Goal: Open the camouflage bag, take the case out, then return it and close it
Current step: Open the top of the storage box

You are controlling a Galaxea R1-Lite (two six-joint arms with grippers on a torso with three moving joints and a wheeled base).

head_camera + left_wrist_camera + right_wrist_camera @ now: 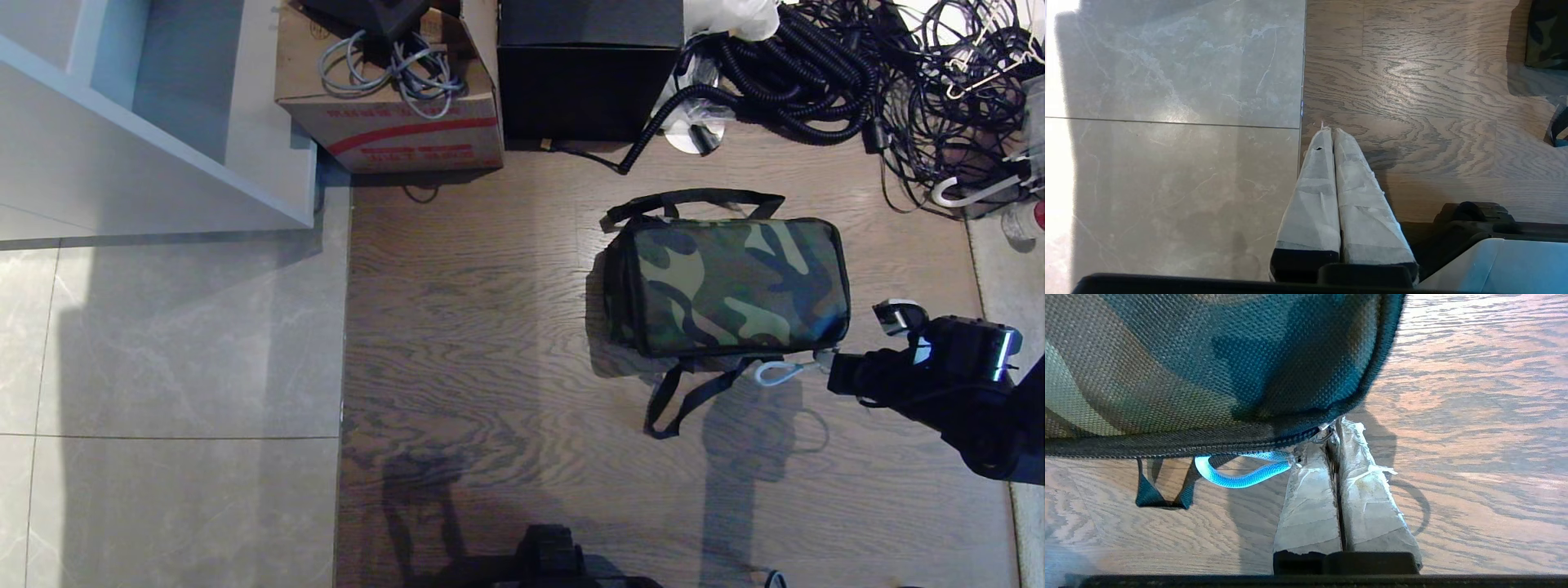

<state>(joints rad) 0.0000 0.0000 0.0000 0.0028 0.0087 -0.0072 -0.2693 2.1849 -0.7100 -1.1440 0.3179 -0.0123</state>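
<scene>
The camouflage bag (pixel 727 282) lies zipped on the wood floor, black straps trailing at its far and near sides. My right gripper (pixel 826 359) sits at the bag's near right corner, low over the floor. In the right wrist view the right gripper (pixel 1331 430) is shut on the metal zipper pull (pixel 1325 437) at the end of the zipper line. A pale cord loop (pixel 1241 477) hangs from that pull beside the taped fingers (pixel 1310 498). The case is hidden. My left gripper (pixel 1329 130) is shut on nothing, parked over the tile-wood seam, far from the bag (pixel 1545 36).
A cardboard carton (pixel 392 98) with cables and a black box (pixel 588 73) stand behind the bag. A tangle of black cables (pixel 857 73) fills the back right. A white shelf unit (pixel 163 122) stands at back left. Grey tile (pixel 163 367) covers the left.
</scene>
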